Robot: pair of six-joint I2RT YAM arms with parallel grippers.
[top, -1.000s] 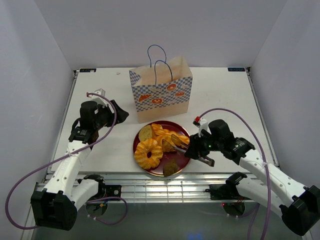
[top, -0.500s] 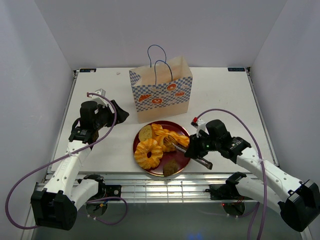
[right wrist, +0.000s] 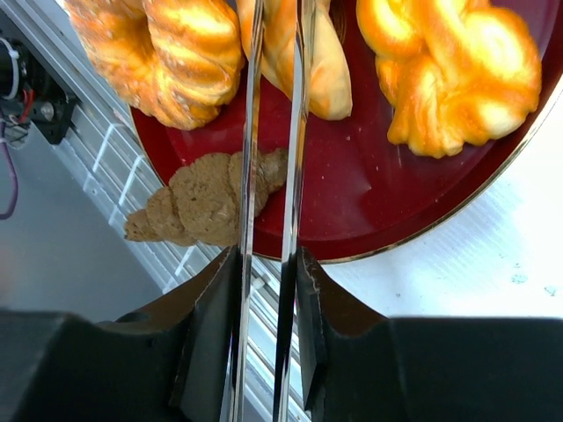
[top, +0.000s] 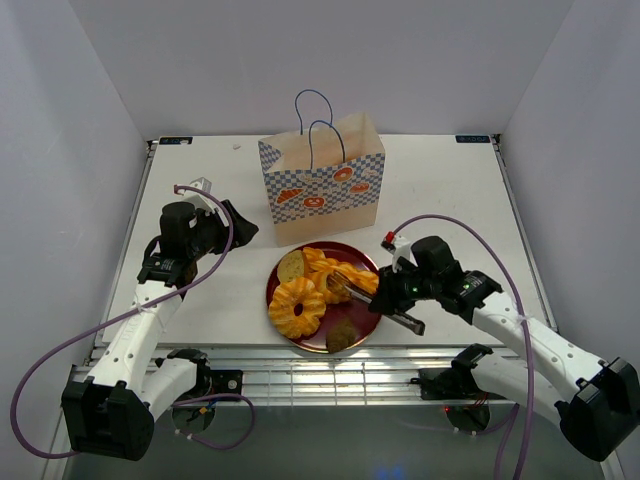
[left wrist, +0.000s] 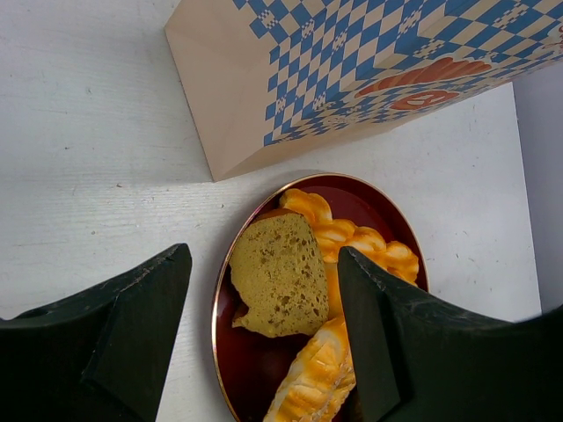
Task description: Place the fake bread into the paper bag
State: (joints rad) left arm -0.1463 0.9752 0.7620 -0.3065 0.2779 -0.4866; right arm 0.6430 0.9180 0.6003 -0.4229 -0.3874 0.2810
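The fake bread (top: 297,307) lies on a red plate (right wrist: 369,193) on the white surface (top: 450,200), directly in front of the paper bag (top: 322,190). None of it is in the bag.

Plate contents:
- a braided ring at the near left;
- a tan slice (left wrist: 277,277) at the far left;
- golden twists (top: 350,275) across the middle and right;
- a small brown piece (right wrist: 207,198) on the near rim.

The paper bag stands upright. Its checkered band faces the arms and its blue cord handles (top: 312,110) stand up above the mouth.

The right gripper (top: 388,300) is at the right edge of the plate, clamped on a pair of metal tongs (right wrist: 296,132). The fingers press the two blades from either side, so only a narrow gap remains between them. The blades pass above the brown piece and reach in over the twists. The tips leave the wrist view, so it cannot be determined whether they pinch a pastry.

The left gripper (top: 238,225) is spread wide and holds nothing. It sits above the surface, left of the bag and pointed toward the plate.
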